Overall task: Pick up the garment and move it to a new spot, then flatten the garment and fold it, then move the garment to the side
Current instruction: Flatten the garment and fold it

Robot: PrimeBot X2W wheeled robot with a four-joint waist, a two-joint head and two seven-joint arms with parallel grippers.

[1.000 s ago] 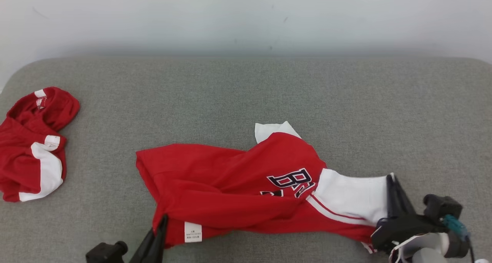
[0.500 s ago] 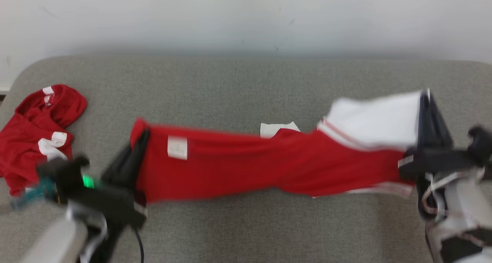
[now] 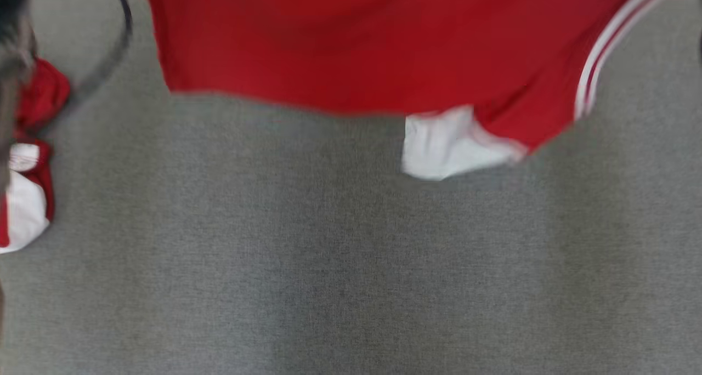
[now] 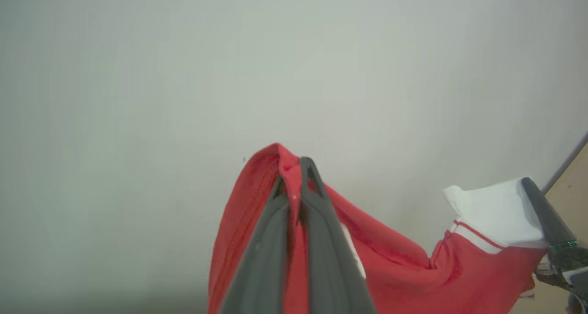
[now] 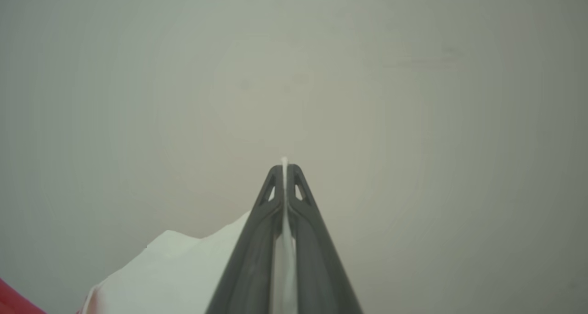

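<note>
Red garment (image 3: pixel 351 40) held aloft, spread wide between two tools.
It is a red jersey with white sleeves and white-and-red stripes (image 3: pixel 595 73) along a seam. Its body hangs as a broad sheet across the top of the head view, above the grey surface (image 3: pixel 351 265). The hem is blurred and seems to clear that surface. One white sleeve (image 3: pixel 447 145) dangles below the hem. The left tool (image 4: pixel 294 178) pinches a red edge, the right tool (image 5: pixel 285 176) a white edge.

Left claw (image 4: pixel 294 171) and right claw (image 5: pixel 285 167): 2 dark grey tapering fingers (image 5: pixel 257 245) each, triangular cut-outs near tips.
</note>
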